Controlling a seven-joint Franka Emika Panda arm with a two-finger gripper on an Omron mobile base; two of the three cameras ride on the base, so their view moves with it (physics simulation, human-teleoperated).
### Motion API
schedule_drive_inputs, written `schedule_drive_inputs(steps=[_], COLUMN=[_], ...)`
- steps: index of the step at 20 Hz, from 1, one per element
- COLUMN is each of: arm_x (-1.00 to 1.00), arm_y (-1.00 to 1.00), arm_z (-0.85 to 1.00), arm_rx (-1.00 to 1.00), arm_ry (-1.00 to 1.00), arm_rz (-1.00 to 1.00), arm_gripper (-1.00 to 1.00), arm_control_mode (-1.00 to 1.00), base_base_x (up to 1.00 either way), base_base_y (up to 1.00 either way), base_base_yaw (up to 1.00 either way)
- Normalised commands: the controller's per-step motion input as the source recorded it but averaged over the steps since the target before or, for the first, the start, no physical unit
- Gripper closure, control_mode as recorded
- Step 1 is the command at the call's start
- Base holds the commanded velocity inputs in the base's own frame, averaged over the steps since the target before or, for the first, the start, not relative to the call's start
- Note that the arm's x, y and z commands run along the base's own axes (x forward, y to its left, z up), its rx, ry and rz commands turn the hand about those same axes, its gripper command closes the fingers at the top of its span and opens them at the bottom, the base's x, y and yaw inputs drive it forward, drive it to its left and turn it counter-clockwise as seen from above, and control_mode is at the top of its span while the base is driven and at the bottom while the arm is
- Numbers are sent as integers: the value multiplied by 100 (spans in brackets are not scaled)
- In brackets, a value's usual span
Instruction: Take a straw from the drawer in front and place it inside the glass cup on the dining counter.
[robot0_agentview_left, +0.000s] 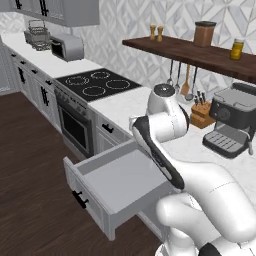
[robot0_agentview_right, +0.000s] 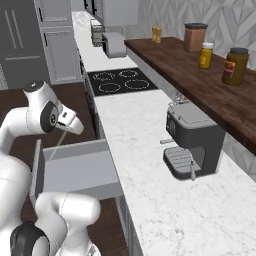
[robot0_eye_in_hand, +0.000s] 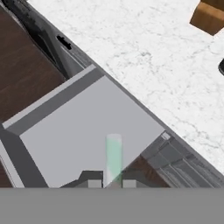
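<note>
The straw (robot0_eye_in_hand: 113, 157) is a thin, see-through stick, pale green, with a flat top end. In the hand view it stands up between the 2 small dark finger tips of the gripper (robot0_eye_in_hand: 112, 183). The fingers are pressed together on its bottom end, so the gripper is clamped on the straw. The straw is above the drawer (robot0_eye_in_hand: 87, 131), lifted off its floor.

The drawer is pulled out from under the marble worktop (robot0_agentview_left: 130, 107). It is a wide, shallow, light-grey box. In the left base view its front panel has 1 short black bar handle (robot0_agentview_left: 80, 199). The hand view does not show that handle.

The right base view shows the straw as a thin pale line hanging down from the gripper toward the drawer's back wall. In the left base view the arm's white body stands in front of the gripper, so I cannot see the straw there.

The left base view shows a black stove top (robot0_agentview_left: 97, 84) beside the drawer, an oven (robot0_agentview_left: 75, 127) under it, and a knife block (robot0_agentview_left: 201, 115) next to a dark coffee machine (robot0_agentview_left: 231, 125). The right base view shows the coffee machine from its other side, and 3 jars (robot0_agentview_right: 235, 65) on a brown wooden shelf (robot0_agentview_right: 200, 85).
</note>
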Motion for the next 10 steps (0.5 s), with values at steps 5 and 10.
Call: schedule_drive_inputs(steps=[5,10], arm_x=[0,0], arm_y=[0,0], arm_z=[0,0], arm_rx=[0,0], arm_ry=[0,0], arm_rz=[0,0], arm_gripper=[100,100], arm_control_mode=[100,100], base_base_x=[-100,-67], base_base_y=[36,94], base_base_yaw=[4,62])
